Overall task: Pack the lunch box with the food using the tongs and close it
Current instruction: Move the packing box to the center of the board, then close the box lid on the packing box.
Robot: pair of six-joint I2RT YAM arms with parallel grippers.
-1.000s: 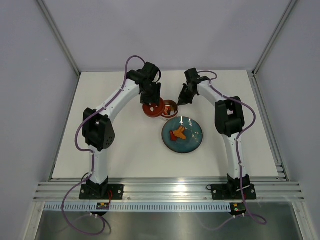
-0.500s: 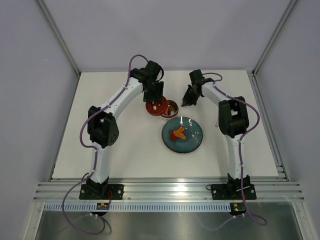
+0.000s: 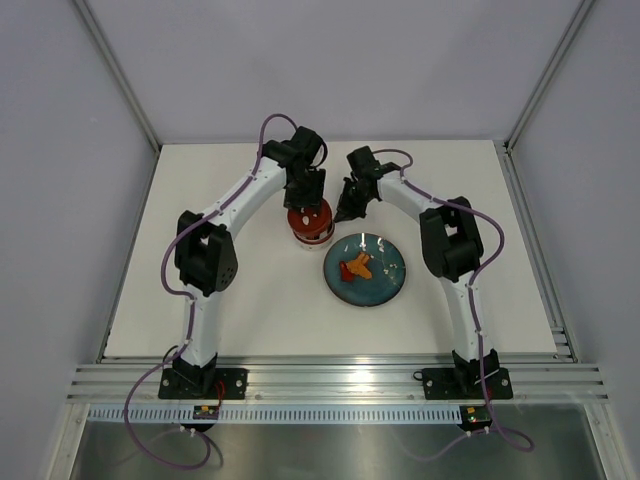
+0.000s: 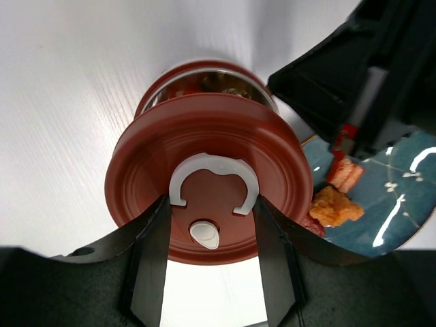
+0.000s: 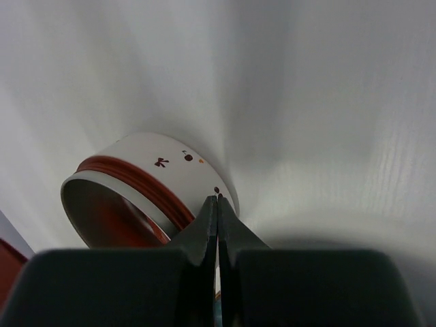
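The red round lid [image 4: 204, 153] with its white curled mark sits over the lunch box [image 4: 204, 76], whose steel rim and some food inside show behind it. My left gripper [image 4: 211, 201] is shut on the lid, its fingers straddling the white mark. From above, the lid [image 3: 308, 222] covers the tin under the left gripper [image 3: 306, 203]. My right gripper [image 5: 217, 197] is shut and empty, its tips against the lunch box's white printed side wall [image 5: 163, 167]. Orange and red food [image 3: 356, 267] lies on the teal plate [image 3: 392, 270]. The tongs are out of view.
The teal plate lies just right and in front of the tin, with food pieces [image 4: 332, 204] in its middle. The right gripper [image 3: 345, 208] stands close beside the left one. White tabletop [image 3: 230, 290] surrounds them, with walls behind and at the sides.
The left gripper lowered the red lid a little, and the tin now lies hidden beneath it from above. The right gripper moved left to the tin's side.
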